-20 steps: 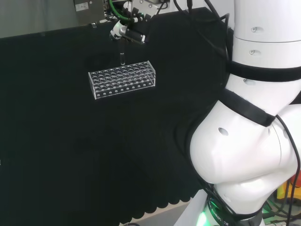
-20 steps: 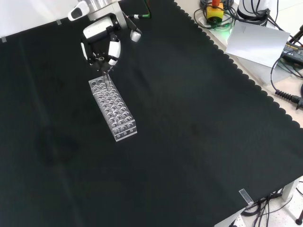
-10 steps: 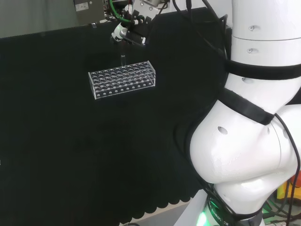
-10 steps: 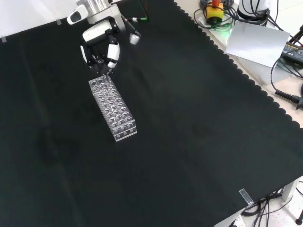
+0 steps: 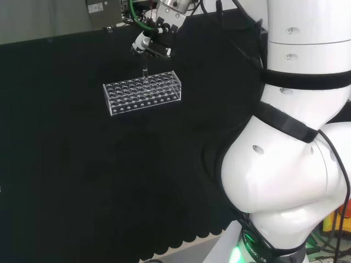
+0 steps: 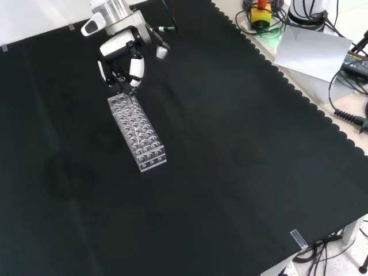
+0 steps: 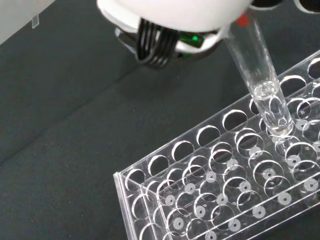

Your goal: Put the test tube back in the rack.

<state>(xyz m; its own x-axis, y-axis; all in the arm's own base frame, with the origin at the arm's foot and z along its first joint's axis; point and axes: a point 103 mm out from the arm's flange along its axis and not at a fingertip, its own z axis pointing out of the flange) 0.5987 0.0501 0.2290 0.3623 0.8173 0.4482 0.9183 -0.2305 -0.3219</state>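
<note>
Fingers [image 6: 134,68] curled round the top of the tube [image 7: 260,80], pinching it upright over the rack [image 6: 137,133]. Hand [image 6: 122,54] lowered a little from a second ago, apparently bringing the tube's tip down. Tip now at a hole near the rack's middle, seemingly not yet seated.

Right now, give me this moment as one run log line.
hand: shut on tube | tube: upright, tip at a hole of the rack, not seated | rack: on cloth | step: lowering tube in
</note>
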